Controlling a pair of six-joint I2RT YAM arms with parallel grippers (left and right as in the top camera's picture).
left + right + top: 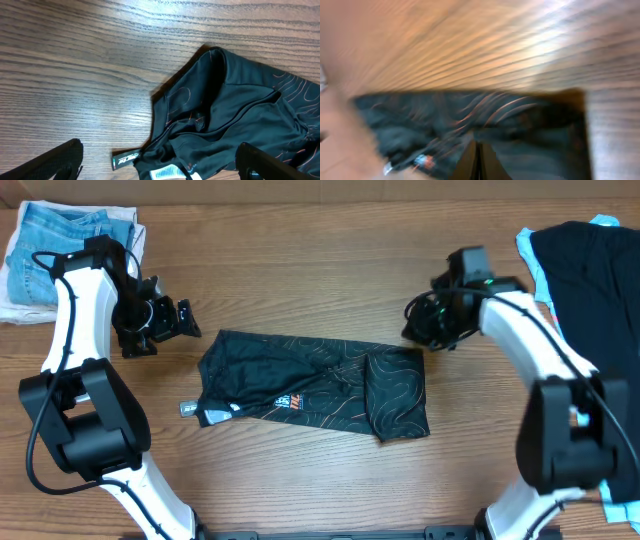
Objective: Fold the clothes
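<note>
Black shirt (310, 385) lies folded into a flat band at the centre of the table (300, 260), between both arms. Left end effector (183, 322) wide open, empty, beside its left edge. Right end effector (478, 155) closed, empty, near its right corner.

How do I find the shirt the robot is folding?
Start at the middle of the wooden table. A black shirt lies flat there, folded into a long strip. Only it has thin orange wavy lines; the blue jeans in the far corner have none.
</note>
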